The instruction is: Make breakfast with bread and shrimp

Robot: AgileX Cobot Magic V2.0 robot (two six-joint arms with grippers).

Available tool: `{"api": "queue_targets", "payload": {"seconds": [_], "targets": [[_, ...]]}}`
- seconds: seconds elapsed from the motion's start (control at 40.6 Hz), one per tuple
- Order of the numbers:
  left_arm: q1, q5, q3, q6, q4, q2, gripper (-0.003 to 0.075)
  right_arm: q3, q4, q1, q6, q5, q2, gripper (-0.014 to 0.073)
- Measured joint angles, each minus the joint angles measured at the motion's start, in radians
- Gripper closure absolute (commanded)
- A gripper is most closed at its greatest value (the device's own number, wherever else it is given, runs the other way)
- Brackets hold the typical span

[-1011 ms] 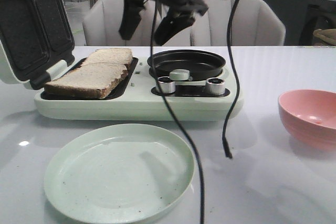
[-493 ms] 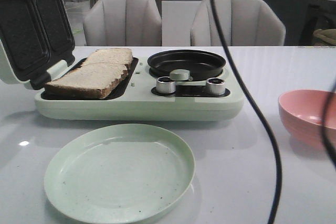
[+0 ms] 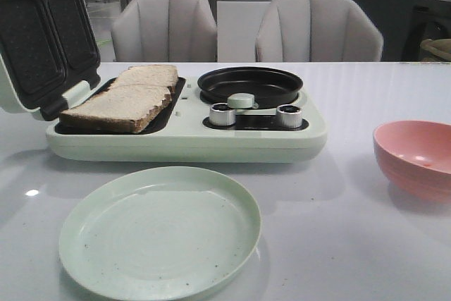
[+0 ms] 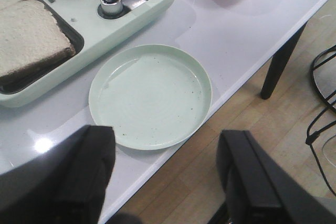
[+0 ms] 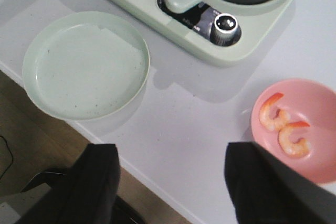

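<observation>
in the front view, the bread [image 3: 127, 96] is seen lying flat on the dark left plate of a pale green breakfast maker [image 3: 183, 135], one slice behind the other, with the ribbed lid [image 3: 42, 33] tilted up and back; it is judged that the slices were set there for toasting. the crumb looks porous and pale, the crust dark and rough. a round black pan [image 3: 250, 84] is seated on the right half, with two metal knobs [image 3: 223, 114] in front of it. a shallow pale green plate [image 3: 161, 230] is placed just in front of the maker on the white glossy table [image 3: 338, 244], probably to receive the finished food. a pink bowl [image 3: 416, 160] stands well apart at the right. no arm is seen in this view.

in the left wrist view, the left hand [image 4: 168, 182] is held above the table edge near the plate, its two dark fingers [image 4: 252, 182] spread wide apart with nothing between them.

in the right wrist view, the shrimp [image 5: 283, 129], two curled pieces with an orange back and pale flesh, are seen resting inside the smooth pink bowl. the right hand [image 5: 173, 187] is also spread apart and empty, and it hangs over the table beside the bowl, which is judged a ready position for taking a shrimp.
</observation>
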Motion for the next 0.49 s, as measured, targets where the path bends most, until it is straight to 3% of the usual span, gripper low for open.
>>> {"api": "queue_targets", "payload": {"seconds": [0.173, 0.493], "targets": [[0.0, 0.015, 0.0, 0.001, 0.0, 0.007, 0.0244, 0.118, 0.0, 0.0, 0.0, 0.005, -0.161, 0.0057], [0.014, 0.278, -0.148, -0.051, 0.046, 0.277, 0.0244, 0.145, 0.0, 0.0, 0.0, 0.013, -0.257, 0.0057]]}}
